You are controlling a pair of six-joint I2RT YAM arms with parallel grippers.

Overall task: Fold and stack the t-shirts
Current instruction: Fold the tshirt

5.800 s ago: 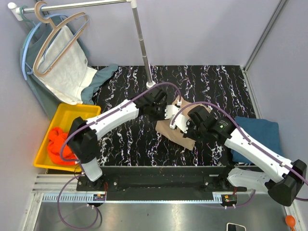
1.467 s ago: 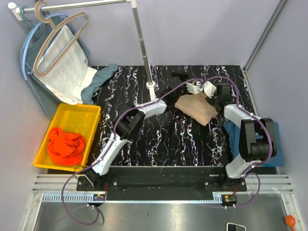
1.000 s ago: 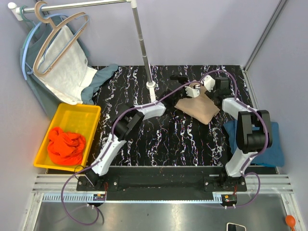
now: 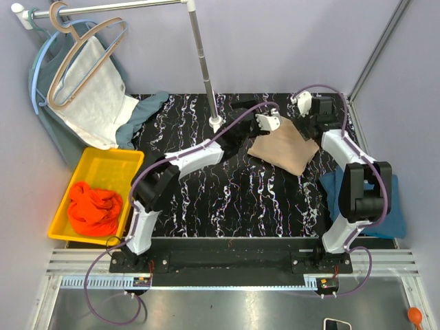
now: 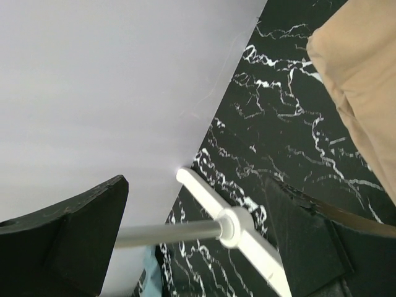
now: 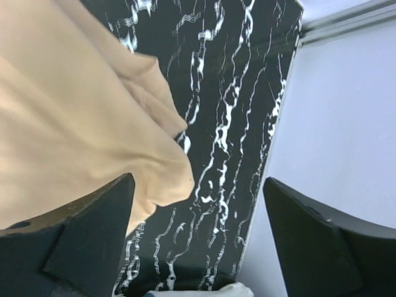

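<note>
A folded beige-tan t-shirt lies on the black marble table, right of centre. My left gripper hovers at the shirt's far left corner. It is open in the left wrist view, with only the rack's foot between its fingers and the shirt off to the right. My right gripper is beyond the shirt's far right corner. It is open, with the shirt's edge beside its left finger. A dark teal-blue t-shirt lies under the right arm. The orange-red t-shirt is bunched in the yellow bin.
A clothes rack pole stands on its white foot at the back of the table, just left of my left gripper. Hangers, a white cloth and a grey-green garment hang at the far left. The right wall is close behind the right gripper.
My right gripper has opened, let go of the beige shirt's corner and drawn back toward the far edge. The left gripper moved back and slightly right. The shirt now lies flat.
</note>
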